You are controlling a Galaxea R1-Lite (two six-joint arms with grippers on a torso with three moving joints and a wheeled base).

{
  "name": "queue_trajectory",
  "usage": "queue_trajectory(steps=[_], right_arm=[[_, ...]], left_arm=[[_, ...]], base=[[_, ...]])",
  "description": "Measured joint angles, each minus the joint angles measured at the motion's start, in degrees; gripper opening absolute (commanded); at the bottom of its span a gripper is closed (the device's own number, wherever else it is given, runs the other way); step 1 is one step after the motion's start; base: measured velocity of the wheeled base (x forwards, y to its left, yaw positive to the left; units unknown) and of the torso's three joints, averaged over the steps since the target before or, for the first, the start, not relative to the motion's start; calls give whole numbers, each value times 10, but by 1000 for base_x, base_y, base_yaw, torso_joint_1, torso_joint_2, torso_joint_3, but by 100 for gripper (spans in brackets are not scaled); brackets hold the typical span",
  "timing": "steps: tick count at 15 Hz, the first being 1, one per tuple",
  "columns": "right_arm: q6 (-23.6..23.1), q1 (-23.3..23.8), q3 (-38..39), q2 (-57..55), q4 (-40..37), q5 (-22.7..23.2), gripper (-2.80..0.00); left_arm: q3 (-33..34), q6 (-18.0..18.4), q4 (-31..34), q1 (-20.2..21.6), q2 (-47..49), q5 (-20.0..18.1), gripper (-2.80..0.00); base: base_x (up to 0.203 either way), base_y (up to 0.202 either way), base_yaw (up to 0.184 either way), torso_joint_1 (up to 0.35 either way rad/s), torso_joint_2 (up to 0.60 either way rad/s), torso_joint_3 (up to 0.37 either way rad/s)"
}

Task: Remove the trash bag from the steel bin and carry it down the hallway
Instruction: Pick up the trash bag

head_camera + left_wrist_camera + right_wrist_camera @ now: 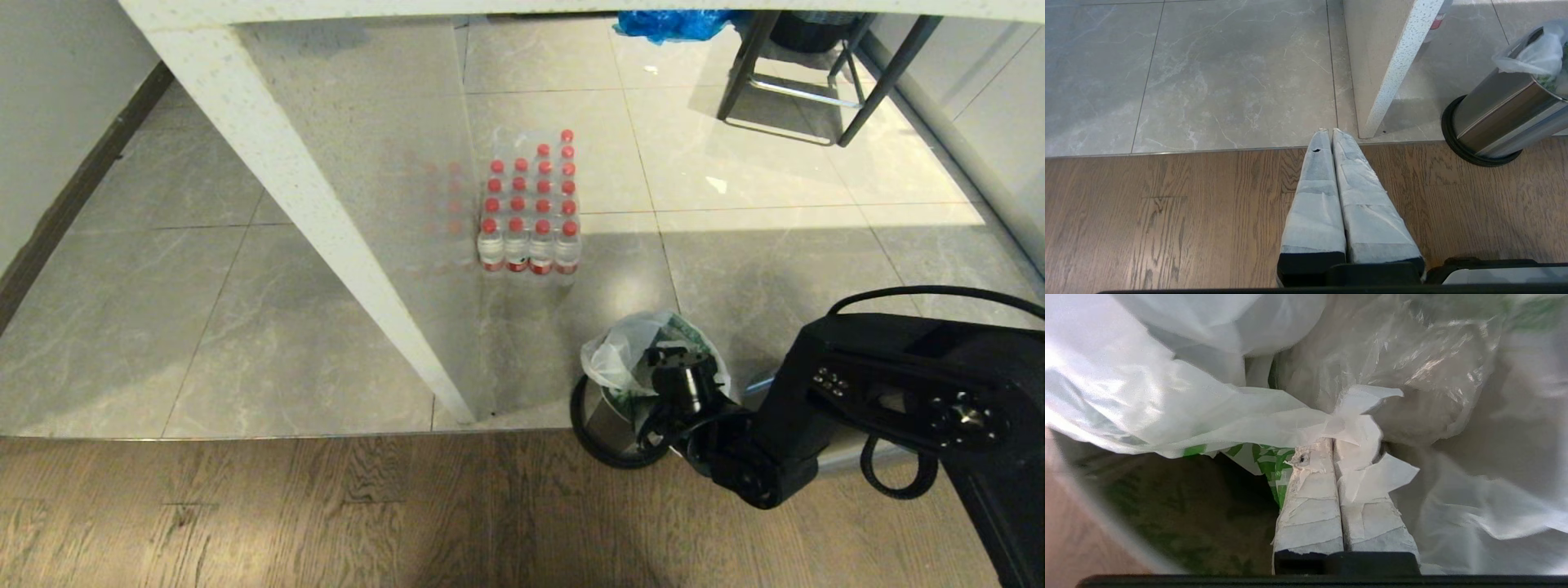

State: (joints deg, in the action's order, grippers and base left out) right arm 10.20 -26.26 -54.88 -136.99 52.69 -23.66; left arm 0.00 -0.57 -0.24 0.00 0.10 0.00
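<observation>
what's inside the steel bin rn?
The trash bag, white with green print, its top bunched above the steel bin. The right gripper reaches in, shut on a fold of it. The bag's contents and the bin's bottom are covered.

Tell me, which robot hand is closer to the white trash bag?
The right. The right gripper is down in the steel bin, pinched shut on the trash bag. The left gripper hangs shut over the wood floor, off to the bin's side.

Pack of red-capped water bottles, white speckled counter leg, black stool, blue bag
</observation>
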Motion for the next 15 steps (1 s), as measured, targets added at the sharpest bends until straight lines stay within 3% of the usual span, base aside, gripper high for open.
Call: queue_trajectory(steps=[10, 15], right_arm=[[38, -2, 60, 183, -102, -39, -280], [68, -30, 77, 295, -209, -52, -280]], left_arm=[[0, 0, 0, 0, 0, 0, -280], [0, 0, 0, 0, 0, 0, -280]], base=[[0, 0, 0, 0, 0, 0], [0, 0, 0, 0, 0, 0]])
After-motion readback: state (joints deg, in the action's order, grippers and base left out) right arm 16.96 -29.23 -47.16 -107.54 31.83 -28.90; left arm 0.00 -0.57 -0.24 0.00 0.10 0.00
